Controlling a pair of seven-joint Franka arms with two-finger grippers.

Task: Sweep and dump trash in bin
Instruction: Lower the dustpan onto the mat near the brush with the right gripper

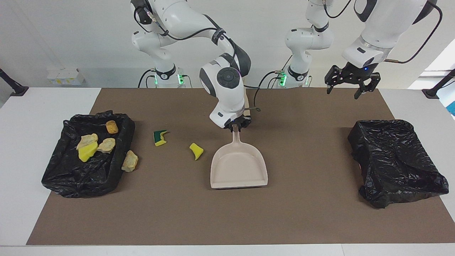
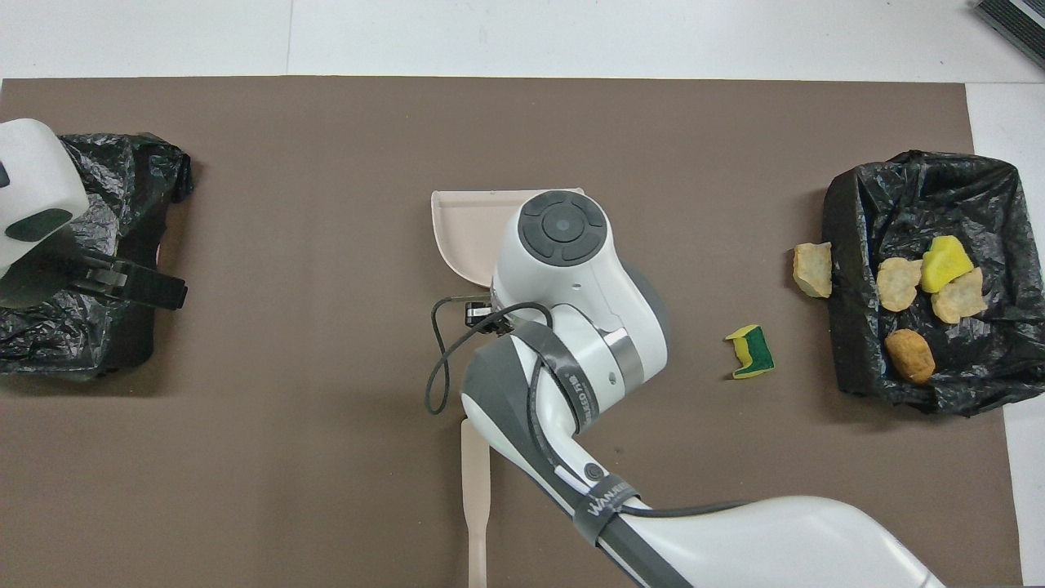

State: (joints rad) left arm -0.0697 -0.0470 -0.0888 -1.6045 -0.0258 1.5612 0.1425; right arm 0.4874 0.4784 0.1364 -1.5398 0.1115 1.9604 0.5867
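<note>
My right gripper (image 1: 235, 127) is shut on the handle of the beige dustpan (image 1: 239, 167) near the middle of the mat. The pan's mouth points away from the robots, and it is empty. Trash lies loose on the mat toward the right arm's end: a yellow sponge piece (image 1: 196, 150) beside the pan, a green-and-yellow sponge (image 1: 159, 137) (image 2: 753, 352), and a tan lump (image 1: 129, 161) against the bin (image 1: 71, 177). Several more scraps (image 1: 87, 151) lie inside that black-bagged bin. My left gripper (image 1: 342, 94) waits open in the air at its own end.
A second black-bagged bin (image 1: 394, 160) sits at the left arm's end of the mat. The beige brush (image 2: 473, 490) lies nearer to the robots than the dustpan, mostly covered by my right arm. The brown mat (image 1: 302, 220) covers most of the white table.
</note>
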